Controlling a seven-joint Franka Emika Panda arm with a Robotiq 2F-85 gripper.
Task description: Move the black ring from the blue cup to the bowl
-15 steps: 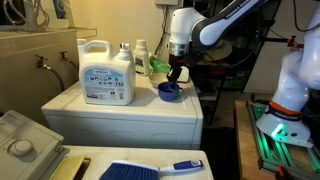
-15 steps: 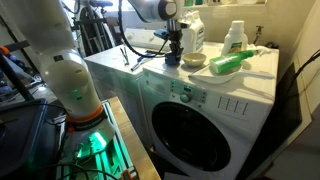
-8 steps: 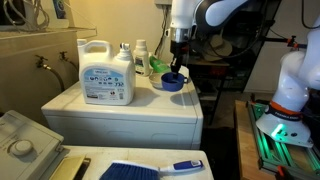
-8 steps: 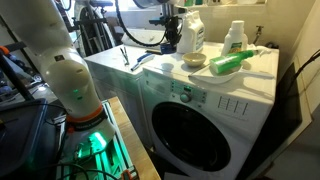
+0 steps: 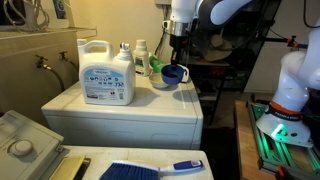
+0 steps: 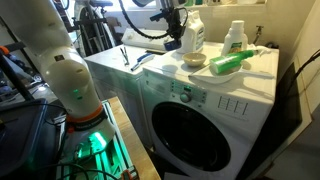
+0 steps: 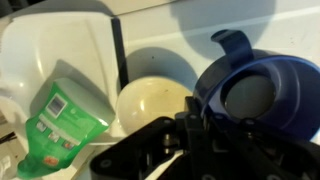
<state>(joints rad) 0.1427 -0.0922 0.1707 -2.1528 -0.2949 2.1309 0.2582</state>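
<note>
My gripper (image 5: 177,66) hangs over the back of the washer top and is shut on the rim of the blue cup (image 5: 173,75), which it holds in the air. In the wrist view the blue cup (image 7: 255,95) with its handle fills the right side, and my gripper (image 7: 195,122) grips its near rim. The cream bowl (image 7: 152,100) sits just left of the cup and below it; it also shows in an exterior view (image 6: 195,60). The cup's inside looks dark with a grey bottom. I cannot make out the black ring.
A green bottle (image 7: 60,125) lies left of the bowl and also shows in an exterior view (image 6: 228,63). A large white detergent jug (image 5: 106,72) and smaller bottles (image 5: 141,55) stand on the washer top (image 5: 120,110). A white bottle (image 6: 234,38) stands at the back.
My gripper has risen and drifted slightly sideways. The blue cup has left the washer top and come up with it.
</note>
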